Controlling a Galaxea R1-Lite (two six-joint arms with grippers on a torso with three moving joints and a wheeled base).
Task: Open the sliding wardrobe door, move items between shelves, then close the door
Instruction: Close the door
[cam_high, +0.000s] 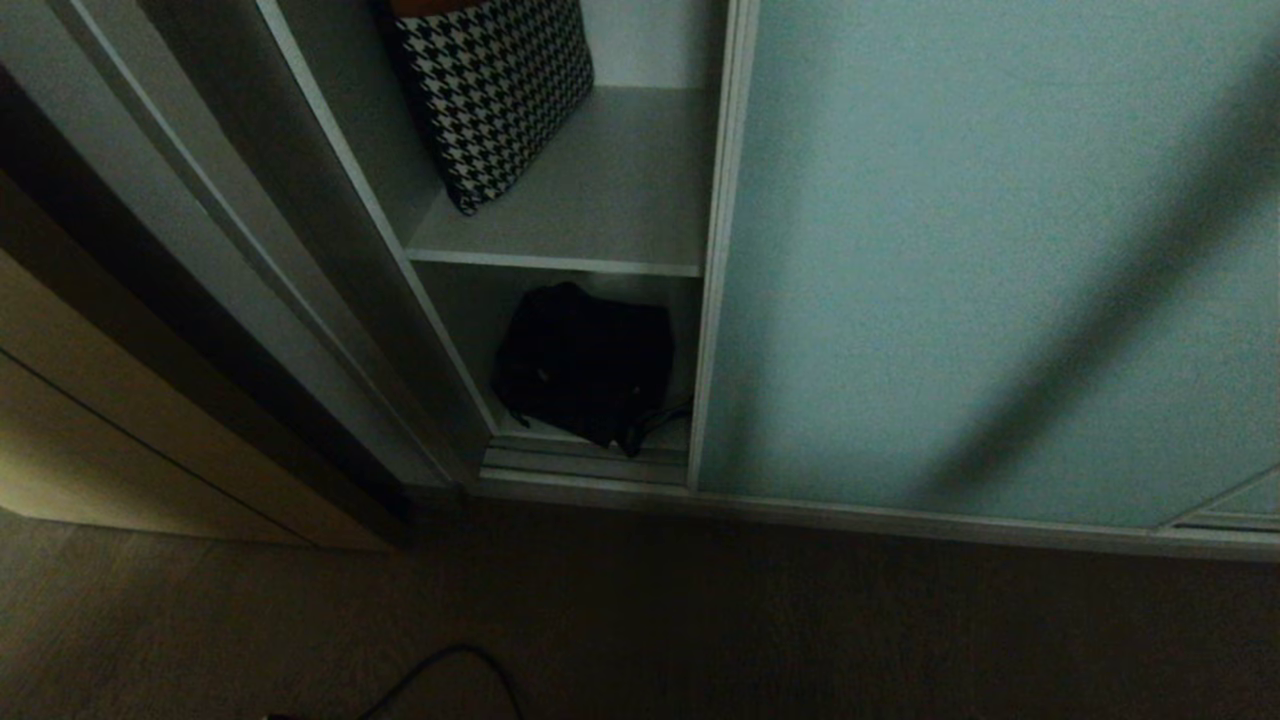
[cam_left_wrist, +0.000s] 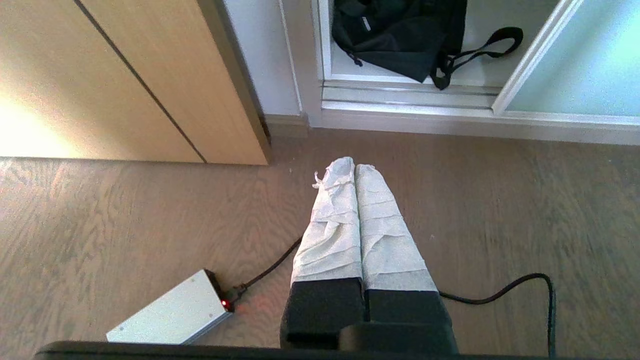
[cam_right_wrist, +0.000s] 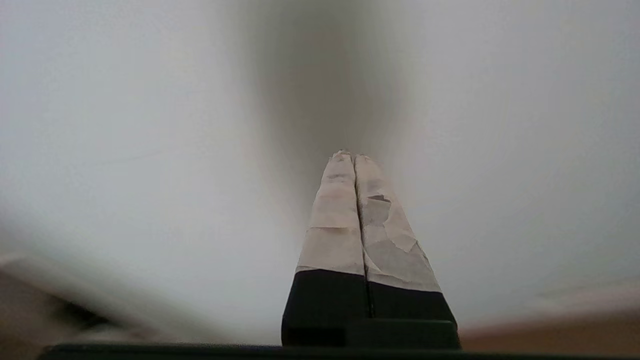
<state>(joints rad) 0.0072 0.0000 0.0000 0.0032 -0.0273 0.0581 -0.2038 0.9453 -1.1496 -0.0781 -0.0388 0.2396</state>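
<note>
Wardrobe stood open: the frosted pale blue-green sliding door (cam_high: 980, 260) covered the right half, and the floppy black fabric bag (cam_high: 585, 365) lay on the bottom shelf (cam_left_wrist: 480, 30) under the white-grey laminate shelf (cam_high: 600, 200) bearing a houndstooth cushion (cam_high: 490, 90). Both tools, left (cam_left_wrist: 354, 167) and right (cam_right_wrist: 352, 156), were closed and empty. Judged step: moving items or closing; the next move would call for opening a tool first.

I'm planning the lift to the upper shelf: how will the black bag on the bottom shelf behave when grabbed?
The black bag lies slumped and creased, so it will probably sag rather than hold shape. Its loose strap trails toward the door track and may dangle or snag. It looks fairly empty, so likely light.
</note>
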